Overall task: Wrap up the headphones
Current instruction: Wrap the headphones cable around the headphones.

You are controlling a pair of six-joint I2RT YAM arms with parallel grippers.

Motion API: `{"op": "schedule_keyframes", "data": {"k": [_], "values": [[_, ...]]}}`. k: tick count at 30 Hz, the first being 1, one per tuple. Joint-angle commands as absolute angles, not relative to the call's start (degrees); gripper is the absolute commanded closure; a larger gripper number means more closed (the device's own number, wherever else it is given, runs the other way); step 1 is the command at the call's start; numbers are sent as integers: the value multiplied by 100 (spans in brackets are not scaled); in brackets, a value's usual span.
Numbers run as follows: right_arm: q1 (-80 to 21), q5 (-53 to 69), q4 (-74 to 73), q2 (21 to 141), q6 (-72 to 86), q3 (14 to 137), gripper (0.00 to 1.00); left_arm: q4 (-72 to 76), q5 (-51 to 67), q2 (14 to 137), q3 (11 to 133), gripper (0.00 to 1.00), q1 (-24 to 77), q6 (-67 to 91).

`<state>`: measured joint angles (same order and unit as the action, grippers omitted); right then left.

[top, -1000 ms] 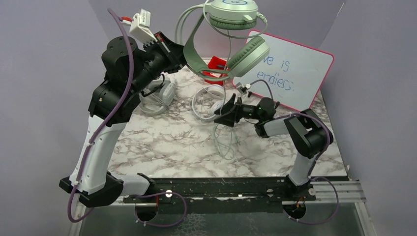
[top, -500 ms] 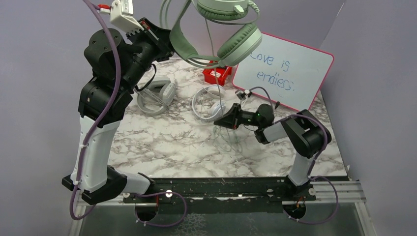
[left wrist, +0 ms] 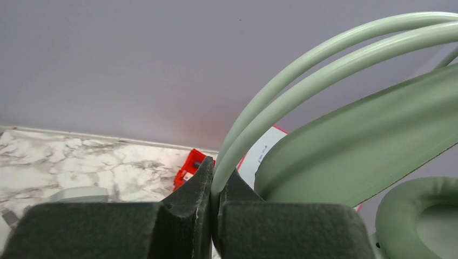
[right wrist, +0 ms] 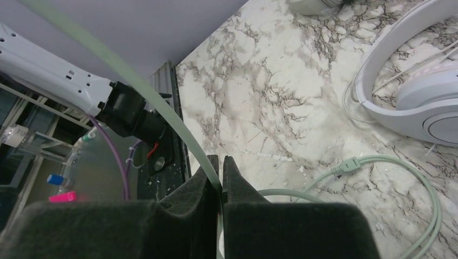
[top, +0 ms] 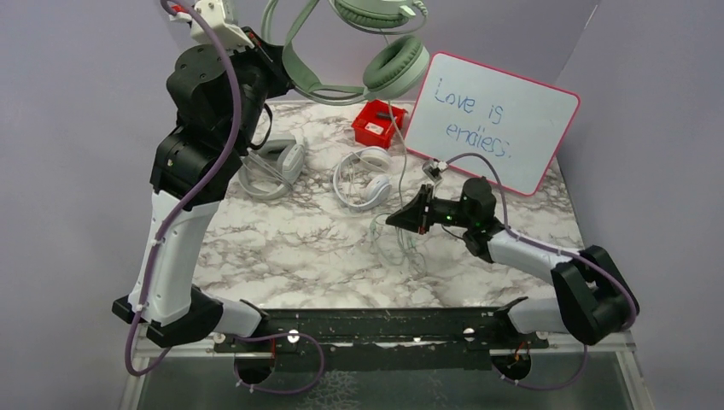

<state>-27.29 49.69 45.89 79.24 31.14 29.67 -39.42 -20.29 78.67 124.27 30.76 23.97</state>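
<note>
The mint-green headphones [top: 380, 53] hang high over the back of the table. My left gripper [top: 277, 70] is shut on their thin headband wires [left wrist: 281, 86], with the wide band [left wrist: 378, 135] and one padded cup [left wrist: 418, 218] beside the jaws. Their thin green cable [top: 394, 145] drops to my right gripper [top: 395, 219], which is shut on it well above the marble. In the right wrist view the cable [right wrist: 162, 108] runs between the closed jaws of the right gripper [right wrist: 220, 163], and its plug end [right wrist: 350, 163] lies in loose loops on the table.
A white pair of headphones [top: 364, 175] lies mid-table, close to the right gripper. A grey-green pair [top: 273, 166] lies by the left arm. A red box [top: 376, 125] and a leaning whiteboard [top: 495, 120] stand at the back. Purple walls enclose three sides.
My right gripper has shut on the green cable, and that arm has stretched out with its elbow swung right. The left arm has carried the mint headphones higher and further back.
</note>
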Motion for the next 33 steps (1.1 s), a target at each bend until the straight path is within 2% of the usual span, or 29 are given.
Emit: {"op": "schedule_keyframes", "data": {"k": [1,10,16,21,29,33], "values": [[-2723,4737,2675,7110,2255,3200,95,-3201,-2823,7966,12382,100,3060,2191],[-2999,4719,2329,7637,2285,3427,94,-2889,-2799,8306,12692,100,3059,2549],[-3526,4470,1927,7583,2114,3672,95,-2516,-3455,8446,12746,100,3059,2221],[-3752,4221,1247,7148,1944,3739,94,-2250,-3869,8627,12804,100,3059,1699],[-3800,3788,-311,6232,1611,4049,93,-1612,-4531,8510,11989,100,3059,674],[-3802,3640,-1240,5661,1396,4372,95,-1279,-4792,8486,11425,100,3059,393]]}}
